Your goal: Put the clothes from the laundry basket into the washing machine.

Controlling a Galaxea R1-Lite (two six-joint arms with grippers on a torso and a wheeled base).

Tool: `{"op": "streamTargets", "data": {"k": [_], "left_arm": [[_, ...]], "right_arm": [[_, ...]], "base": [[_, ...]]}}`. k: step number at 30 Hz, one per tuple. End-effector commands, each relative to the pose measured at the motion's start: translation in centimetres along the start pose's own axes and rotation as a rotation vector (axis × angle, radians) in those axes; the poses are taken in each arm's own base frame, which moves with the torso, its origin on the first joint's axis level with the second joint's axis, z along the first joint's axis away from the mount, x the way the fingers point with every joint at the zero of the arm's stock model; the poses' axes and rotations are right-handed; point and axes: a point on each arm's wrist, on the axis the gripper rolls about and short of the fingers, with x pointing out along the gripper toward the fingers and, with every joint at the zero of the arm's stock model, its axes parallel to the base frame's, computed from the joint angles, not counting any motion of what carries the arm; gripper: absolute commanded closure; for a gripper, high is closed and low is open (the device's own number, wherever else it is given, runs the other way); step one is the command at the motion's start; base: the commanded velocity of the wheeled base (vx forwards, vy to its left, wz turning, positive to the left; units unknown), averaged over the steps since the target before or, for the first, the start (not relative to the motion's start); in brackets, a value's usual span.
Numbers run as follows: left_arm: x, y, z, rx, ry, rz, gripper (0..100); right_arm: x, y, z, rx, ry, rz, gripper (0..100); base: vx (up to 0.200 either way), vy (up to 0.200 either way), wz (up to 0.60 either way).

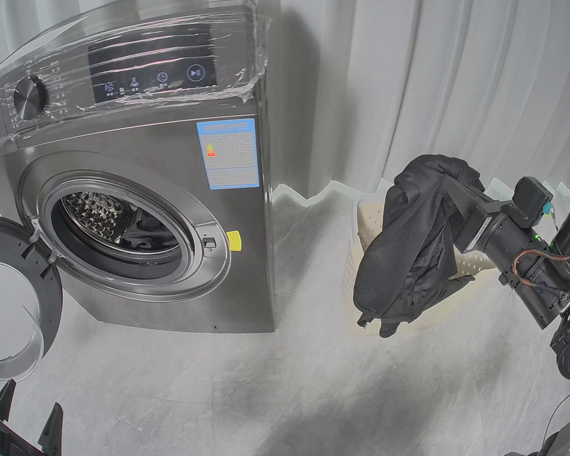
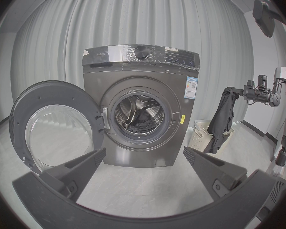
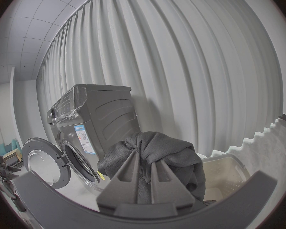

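Observation:
A grey front-loading washing machine (image 1: 171, 178) stands at the left with its round door (image 1: 12, 299) swung open. Dark clothes (image 1: 142, 232) lie inside the drum (image 2: 139, 115). My right gripper (image 3: 145, 158) is shut on a black garment (image 1: 411, 242), which hangs in the air above the cream laundry basket (image 1: 367, 223) at the right. The garment's lower end (image 2: 213, 147) dangles near the basket's rim. My left gripper (image 2: 143, 156) is open and low, facing the machine's front from a distance, with nothing between its fingers.
White curtains (image 1: 424, 64) cover the wall behind the machine and the basket. The open door sticks out into the floor space left of the machine. Pale floor (image 1: 297, 375) stretches between the machine and the basket.

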Motion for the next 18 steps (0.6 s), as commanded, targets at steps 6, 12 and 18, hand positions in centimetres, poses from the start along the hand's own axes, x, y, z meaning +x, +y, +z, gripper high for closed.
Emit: {"op": "streamTargets", "data": {"k": [6,12,18], "left_arm": [[-0.01,0.02,-0.44,-0.001,-0.002,-0.001,0],[-0.01,0.02,-0.44,-0.001,-0.002,-0.001,0],[-0.01,0.02,-0.44,-0.001,-0.002,-0.001,0]], "right_arm": [[-0.08,0.1,0.05,0.002,-0.002,0.005,100],[-0.1,0.2,-0.04,0.002,0.001,0.009,100],[-0.11,0.27,-0.12,0.002,0.005,0.012,100]], "base": [[0.0,0.2,0.0],[0.0,0.2,0.0],[0.0,0.1,0.0]]}}
